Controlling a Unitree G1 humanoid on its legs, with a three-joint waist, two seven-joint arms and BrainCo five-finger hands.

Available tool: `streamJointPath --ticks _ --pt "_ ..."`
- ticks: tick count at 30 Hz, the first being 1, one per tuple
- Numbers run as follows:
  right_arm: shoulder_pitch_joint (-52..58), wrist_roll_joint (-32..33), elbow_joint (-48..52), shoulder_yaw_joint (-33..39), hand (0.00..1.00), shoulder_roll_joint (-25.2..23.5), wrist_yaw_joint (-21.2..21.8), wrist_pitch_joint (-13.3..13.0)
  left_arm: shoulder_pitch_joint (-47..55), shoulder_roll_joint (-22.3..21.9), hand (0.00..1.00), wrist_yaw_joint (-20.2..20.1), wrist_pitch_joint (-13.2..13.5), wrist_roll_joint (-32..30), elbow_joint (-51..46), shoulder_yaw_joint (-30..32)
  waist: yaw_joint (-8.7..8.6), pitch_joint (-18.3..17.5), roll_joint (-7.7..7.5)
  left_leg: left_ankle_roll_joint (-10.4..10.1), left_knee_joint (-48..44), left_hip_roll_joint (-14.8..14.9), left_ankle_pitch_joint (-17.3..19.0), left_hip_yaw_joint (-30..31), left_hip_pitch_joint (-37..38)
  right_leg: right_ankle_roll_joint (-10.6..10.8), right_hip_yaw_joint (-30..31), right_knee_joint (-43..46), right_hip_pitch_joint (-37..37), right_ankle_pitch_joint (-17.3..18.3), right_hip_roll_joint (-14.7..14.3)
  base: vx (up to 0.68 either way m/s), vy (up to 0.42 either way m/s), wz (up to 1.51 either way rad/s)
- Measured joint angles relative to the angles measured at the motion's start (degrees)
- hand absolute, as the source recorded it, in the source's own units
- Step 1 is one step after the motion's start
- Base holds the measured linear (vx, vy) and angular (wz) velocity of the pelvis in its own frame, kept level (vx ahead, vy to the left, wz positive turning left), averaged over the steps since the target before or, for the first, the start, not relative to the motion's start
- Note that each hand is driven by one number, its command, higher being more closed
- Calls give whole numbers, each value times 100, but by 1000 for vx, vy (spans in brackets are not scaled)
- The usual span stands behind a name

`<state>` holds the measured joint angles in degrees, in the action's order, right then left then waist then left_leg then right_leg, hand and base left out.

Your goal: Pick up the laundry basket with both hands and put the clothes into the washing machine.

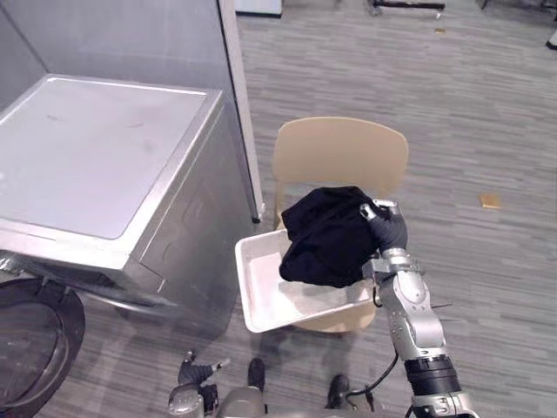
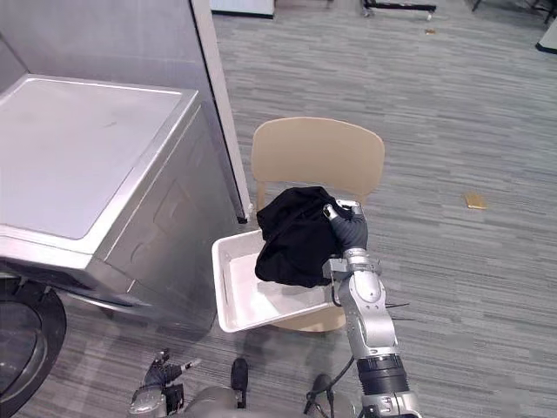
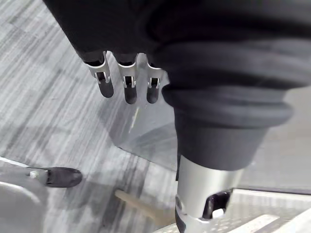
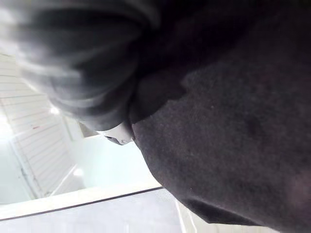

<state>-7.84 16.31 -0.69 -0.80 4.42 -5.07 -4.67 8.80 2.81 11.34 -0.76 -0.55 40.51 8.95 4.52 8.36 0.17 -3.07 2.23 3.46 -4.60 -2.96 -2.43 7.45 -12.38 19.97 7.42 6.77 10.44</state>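
- The black clothes point(image 1: 326, 235) are seen bunched over the white laundry basket point(image 1: 257, 292), which is set on the beige chair point(image 1: 339, 152).
- The right hand point(image 1: 389, 228) is pressed against the clothes above the chair seat. Its fingers are closed around the cloth in the eye views.
- The left hand point(image 3: 127, 83) is shown by its wrist view with fingers relaxed and empty.
- The washing machine point(image 1: 96, 165) is placed left of the chair.

The clothes point(image 1: 326, 235) are black, the basket point(image 1: 261, 283) white, the chair point(image 1: 339, 152) tan.
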Motion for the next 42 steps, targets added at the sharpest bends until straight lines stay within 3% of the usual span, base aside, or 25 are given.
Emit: streamJointPath --ticks 1,2,4,5,7,8,9,10,11,13,16,17,20,21,23,24,25,27,33,34,42 --pt "-4 -2 26 35 100 -3 -1 -7 -16 21 0 10 10 1 -249 16 -41 -4 -12 27 -73 -37 7 222 -131 161 409 334 19 238 -6 -82 -49 133" --pt "-3 -13 53 33 100 -35 -17 -14 -44 25 0 34 13 9 -456 14 -53 3 -64 54 -170 -85 -40 412 -217 65 745 990 122 572 48 -42 -137 121" --pt "37 -116 340 8 100 -62 -95 -13 -30 24 0 138 15 28 -1054 -8 -26 -53 -213 -10 -702 -289 -76 888 -640 78 1404 1847 25 976 20 -66 -281 135" --pt "2 -138 531 -7 100 -64 -126 -15 -13 -12 0 181 19 46 -1324 -33 35 -53 -213 -14 -938 -339 -78 1019 -887 40 1653 1751 -30 1177 -82 -131 -314 115" --pt "-92 -238 878 -10 100 -64 -229 -18 50 -147 0 260 35 118 -1884 -93 236 -20 -140 -94 -1222 -293 -138 1054 -1214 -83 1681 1354 -195 1558 -304 -237 -279 62" --pt "-143 -254 1043 -15 100 -52 -288 -30 197 -263 0 257 88 247 -2248 -262 376 -39 -64 -213 -1280 -177 -224 1124 -1362 -283 1489 1104 -276 1796 -420 -289 -259 45" --pt "-142 -254 1146 -18 100 -15 -320 -48 275 -340 0 243 106 307 -2422 -386 393 -62 49 -296 -1257 -89 -290 1250 -1449 -339 1340 1073 -242 1818 -521 -345 -251 68" --pt "-146 -253 1295 -17 100 44 -370 -90 465 -454 0 225 113 398 -2818 -601 300 -109 248 -239 -990 81 -282 1399 -1574 -493 995 1077 -125 1749 -734 -374 -244 124" --pt "-191 -259 1344 16 100 107 -402 -132 521 -508 0 141 112 532 -3128 -795 226 -88 328 -72 -669 302 110 1093 -1619 -698 647 926 -121 1633 -749 -361 -200 136" --pt "-402 -294 1296 24 100 170 -474 -137 509 -503 0 9 132 568 -3663 -949 233 -41 231 -1 -784 411 157 314 -1682 -908 404 722 9 1414 -616 -301 -130 90" --pt "-908 -359 1330 -103 100 186 -465 -144 472 -294 0 -37 382 523 -4662 -1123 231 -71 255 3 -1991 382 205 -153 -1435 -863 164 456 201 922 -447 -246 -85 48" --pt "-1073 -371 1326 -199 100 206 -451 -151 267 -211 0 -91 541 429 -4799 -1150 173 -133 368 28 -2279 422 621 -199 -1227 -860 41 329 202 791 -424 -185 13 46" --pt "-1460 -474 1286 -504 100 215 -294 -153 -214 -27 0 -128 710 194 -4793 -1297 86 -142 379 61 -2465 556 1073 -218 -813 -812 -113 95 156 546 -409 -167 101 40" --pt "-1617 -529 1290 -645 100 216 -129 -227 -564 91 0 -137 731 -17 -4700 -1637 -80 -159 406 78 -2284 555 1213 -233 -606 -714 -344 71 75 469 -324 -132 149 61" --pt "-1621 -526 1289 -694 100 203 -7 -269 -793 112 0 -143 736 -154 -4621 -1950 -140 -280 421 -99 -1706 499 1135 -253 -441 -589 -481 -66 28 378 -300 -110 164 69" --pt "-1626 -520 1289 -774 100 151 102 -298 -997 162 0 -139 778 -324 -4554 -2207 -238 -429 330 -250 -943 352 826 -147 -264 -515 -644 -234 29 273 -234 -85 187 74" --pt "-1656 -519 1287 -902 100 69 199 -311 -1255 211 0 -139 795 -443 -4422 -2410 -265 -484 232 -186 -468 239 522 -70 -141 -474 -699 -372 20 158 -186 -73 175 67" --pt "-1657 -504 1277 -1238 100 -114 308 -318 -1472 225 0 -125 795 -717 -4259 -2537 -244 -514 183 -128 -173 144 298 -9 -34 -420 -790 -537 -89 21 -132 -83 126 33" --pt "-1674 18 766 -2671 100 -428 684 -358 -1690 317 0 21 746 -1461 -3654 -2723 -219 -624 138 -57 315 67 9 -17 410 -358 -788 -769 -405 -164 -133 -55 40 3" --pt "-1675 148 618 -2847 100 -457 725 -355 -1798 316 100 49 723 -1560 -3516 -2736 -221 -632 126 -53 316 67 -6 -18 410 -356 -785 -823 -428 -207 -144 -65 7 0" --pt "-1603 852 404 -3180 100 -496 766 -354 -2031 306 100 533 486 -1926 -3195 -2754 -281 -728 109 -82 350 115 -63 135 308 -378 -802 -1216 -528 -478 -263 -26 3 2"
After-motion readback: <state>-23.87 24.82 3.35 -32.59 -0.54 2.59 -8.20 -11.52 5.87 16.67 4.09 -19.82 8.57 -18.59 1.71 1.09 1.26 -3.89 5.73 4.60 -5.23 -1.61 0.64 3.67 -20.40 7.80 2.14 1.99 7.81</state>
